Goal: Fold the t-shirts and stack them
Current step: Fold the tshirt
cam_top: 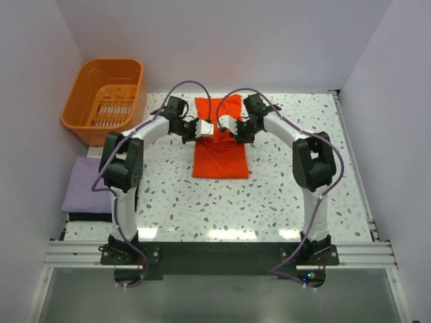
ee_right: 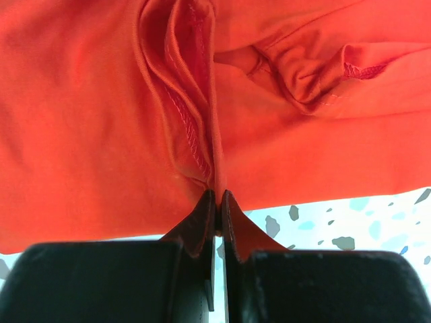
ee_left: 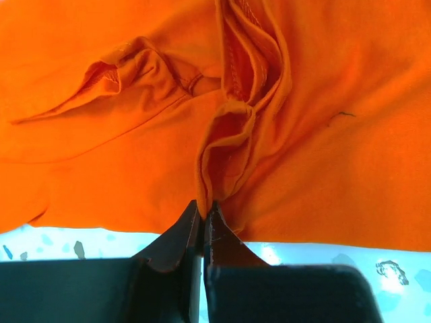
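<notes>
Bright, even overhead light; shadows soft. White glare streaks along near edge of desk (cam_top: 269, 202). Wrist views: orange-red t-shirt (ee_left: 337, 168) oversaturated, dark fingers (ee_left: 176, 237) underexposed.

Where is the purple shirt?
In the top view the purple shirt lies folded at the far left, beside the left arm, nearer the robot than the basket.

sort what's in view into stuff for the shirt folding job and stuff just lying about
For the job:
- orange-red t-shirt, pinched by the left gripper and the right gripper
- lavender t-shirt, folded, at the left

Lying about:
- orange basket, far left corner
</notes>
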Available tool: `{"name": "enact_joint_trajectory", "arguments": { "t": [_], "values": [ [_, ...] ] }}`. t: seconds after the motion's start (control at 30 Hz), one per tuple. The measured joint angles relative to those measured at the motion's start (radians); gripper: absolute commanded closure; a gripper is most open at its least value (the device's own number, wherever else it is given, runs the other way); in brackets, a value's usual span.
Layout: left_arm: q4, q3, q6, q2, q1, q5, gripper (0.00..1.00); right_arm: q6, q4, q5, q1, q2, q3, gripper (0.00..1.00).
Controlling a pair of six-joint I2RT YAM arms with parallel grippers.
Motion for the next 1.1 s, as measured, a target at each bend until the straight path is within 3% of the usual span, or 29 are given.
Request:
{"name": "enact_joint_trajectory", "arguments": {
  "t": [0.07,0.1,0.17,0.2,0.27,0.47,0.67,0.83,1.1],
  "values": [
    [0.002,0.011,-0.003,0.022,0.001,-0.002,0.78,0.001,-0.005,0.005,-0.001,0.018,0.019,0.91],
    [0.005,0.018,-0.006,0.032,0.002,-0.006,0.73,0.004,-0.003,0.010,-0.001,0.025,0.024,0.78],
    [0.012,0.038,-0.024,0.054,0.003,-0.015,0.61,0.013,-0.003,0.031,-0.001,0.044,0.038,0.65],
    [0.016,0.047,-0.032,0.061,0.005,-0.021,0.52,0.023,-0.004,0.043,-0.001,0.053,0.046,0.53],
    [0.029,0.058,-0.060,0.066,0.010,-0.027,0.47,0.033,-0.004,0.064,-0.002,0.055,0.048,0.48],
    [0.106,0.037,-0.182,0.026,0.080,-0.019,0.42,0.100,0.002,0.091,-0.035,0.035,0.052,0.48],
    [0.120,-0.221,-0.186,-0.246,0.131,0.029,0.44,0.126,-0.022,0.072,-0.068,-0.183,-0.108,0.57],
    [0.125,-0.397,-0.178,-0.381,0.078,0.091,0.45,0.135,0.006,0.039,0.018,-0.380,-0.335,0.62],
    [0.139,-0.616,-0.136,-0.394,-0.037,0.090,0.47,0.169,0.091,0.032,0.146,-0.375,-0.561,0.66]
  ]
}}
